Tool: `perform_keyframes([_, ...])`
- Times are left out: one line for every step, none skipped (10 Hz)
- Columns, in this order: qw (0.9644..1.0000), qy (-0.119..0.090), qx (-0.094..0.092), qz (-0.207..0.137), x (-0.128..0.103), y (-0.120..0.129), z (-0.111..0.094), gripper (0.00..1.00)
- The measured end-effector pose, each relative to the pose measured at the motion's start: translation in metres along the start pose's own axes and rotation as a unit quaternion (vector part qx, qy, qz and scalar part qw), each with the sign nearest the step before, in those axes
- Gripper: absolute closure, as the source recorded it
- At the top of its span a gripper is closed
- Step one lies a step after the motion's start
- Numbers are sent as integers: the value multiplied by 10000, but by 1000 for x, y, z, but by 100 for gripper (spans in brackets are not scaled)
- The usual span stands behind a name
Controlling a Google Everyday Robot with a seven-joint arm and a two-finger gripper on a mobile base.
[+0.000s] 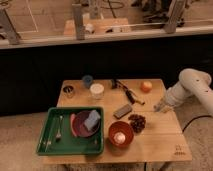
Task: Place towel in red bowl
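- Gripper (161, 106) hangs low over the wooden table (155, 145), up and to the right of the red bowl (120, 134) as the camera sees it and well apart from it, close to the table's right edge; its jaws are pressed together.
- Towel (119, 136): a small pale lump lies inside the red bowl, on its bottom, and seems to be the cloth; it is far from the claw and not touching it.
- White arm (194, 82) enters from the right of the bowl, with a rounded elbow held high beyond the table edge and the forearm sloping down and leftward to the wrist, so the claw points down at the tabletop.
- Between bowl and claw sits a cluster of small dark pieces (137, 122), just up and right of the bowl.
- Dark grey block (122, 111) lies flat just behind the bowl.
- Green tray (45, 149) sits immediately left of the bowl and holds a maroon dish (75, 128) with a blue pad (92, 120) resting in it.
- Orange fruit (146, 86) stands well behind the bowl, toward the right.
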Motion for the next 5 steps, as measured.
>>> perform_keyframes([9993,-325,13,-165,-18,7,-16,100])
perform_keyframes([9957,-817,-88,-428,-44,17,-28,100])
perform_keyframes([9916,-1109,-186,-636,-63,23,-32,100])
perform_keyframes([9866,-1372,-265,-838,-80,27,-36,100])
perform_keyframes([9853,-1436,-284,-876,-83,29,-38,100])
